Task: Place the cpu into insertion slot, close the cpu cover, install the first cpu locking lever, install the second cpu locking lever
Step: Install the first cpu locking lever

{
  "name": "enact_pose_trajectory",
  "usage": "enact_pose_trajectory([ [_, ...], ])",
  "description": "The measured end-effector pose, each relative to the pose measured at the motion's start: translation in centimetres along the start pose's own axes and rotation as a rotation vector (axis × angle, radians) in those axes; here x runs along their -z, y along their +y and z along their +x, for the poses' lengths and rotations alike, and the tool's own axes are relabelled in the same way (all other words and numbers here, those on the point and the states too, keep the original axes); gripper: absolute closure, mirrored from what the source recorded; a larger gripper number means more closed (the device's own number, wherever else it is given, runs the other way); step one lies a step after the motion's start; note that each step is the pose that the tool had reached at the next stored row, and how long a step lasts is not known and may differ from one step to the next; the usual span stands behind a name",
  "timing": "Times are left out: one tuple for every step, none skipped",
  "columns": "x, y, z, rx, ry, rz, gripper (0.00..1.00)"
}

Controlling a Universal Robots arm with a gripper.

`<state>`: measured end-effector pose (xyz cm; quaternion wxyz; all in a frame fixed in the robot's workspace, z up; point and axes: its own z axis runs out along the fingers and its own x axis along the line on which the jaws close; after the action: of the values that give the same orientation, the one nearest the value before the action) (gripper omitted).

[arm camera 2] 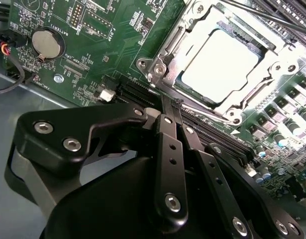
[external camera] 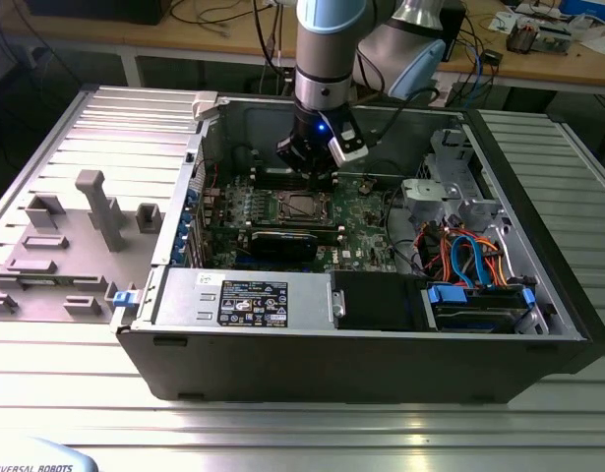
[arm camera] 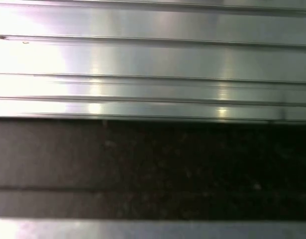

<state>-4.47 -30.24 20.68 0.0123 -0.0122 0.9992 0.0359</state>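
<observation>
Exterior view shows you the gripper low over the insertion slot in the green motherboard. Second wrist view: your fingers are clenched together, empty, just beside the cpu cover lying down around the seated cpu.

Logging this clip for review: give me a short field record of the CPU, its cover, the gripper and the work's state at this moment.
cpu: seated in the insertion slot, pale top showing
cpu cover: closed, framing the chip
gripper: fingers together, tips at a thin lever beside the socket's corner
motherboard: green, inside the open computer case
state: chip placed, cover down; lever latching cannot be told
</observation>
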Motion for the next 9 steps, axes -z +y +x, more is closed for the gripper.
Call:
enact_pose_trajectory([
  [-0.04, -0.01, -0.02, 0.000, 0.0001, 0.0002, 0.89],
  [-0.04, -0.01, -0.03, 0.000, 0.0002, 0.0003, 0.89],
  [-0.05, 0.00, -0.04, 0.000, 0.0000, 0.0000, 0.89],
  [-0.05, 0.00, -0.04, 0.000, 0.0000, 0.0000, 0.89],
  [-0.05, 0.00, -0.04, 0.000, 0.0000, 0.0000, 0.89],
  [-0.05, 0.00, -0.05, 0.000, -0.0002, -0.0002, 0.89],
  [-0.04, 0.00, -0.05, 0.000, -0.0002, -0.0002, 0.89],
  [-0.02, 0.00, -0.05, 0.000, -0.0002, -0.0001, 0.89],
  [0.02, 0.00, -0.05, 0.000, -0.0001, 0.0000, 0.89],
])
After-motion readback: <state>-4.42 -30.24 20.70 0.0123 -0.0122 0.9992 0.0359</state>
